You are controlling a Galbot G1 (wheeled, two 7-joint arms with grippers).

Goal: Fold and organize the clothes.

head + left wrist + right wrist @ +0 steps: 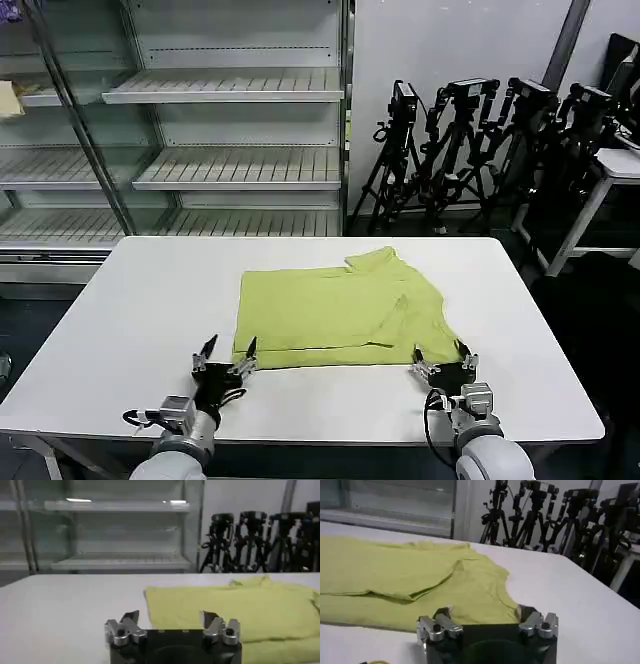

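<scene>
Left gripper (225,355): we record it low over the white table (120,310), at the near left corner of the T-shirt (335,308), its two fingers spread wide with nothing between them; in the left wrist view (171,625) the inner finger stands at the shirt's near edge and the outer finger over bare tabletop beside it. Whether either fingertip touches the cloth, we cannot tell. Right gripper (443,360): we record it at the near right corner of the same garment, fingers likewise spread wide and holding nothing; in the right wrist view (487,622) the fingertips reach past the shirt's near hem, over the cloth. T-shirt (395,575): lime yellow-green, we find it lying flat near the middle of the table, partly folded into a rough rectangle, one layer doubled over another so that a fold edge crosses its right portion; a rumpled part pokes out at the far right corner. No print shows on the upturned side. From the left wrist camera the garment (240,607) spreads away from the gripper across the tabletop. Background items: we note metal shelving (230,90) beyond the table's far edge, and a cluster of black tripods (470,140) against the wall to the right.
</scene>
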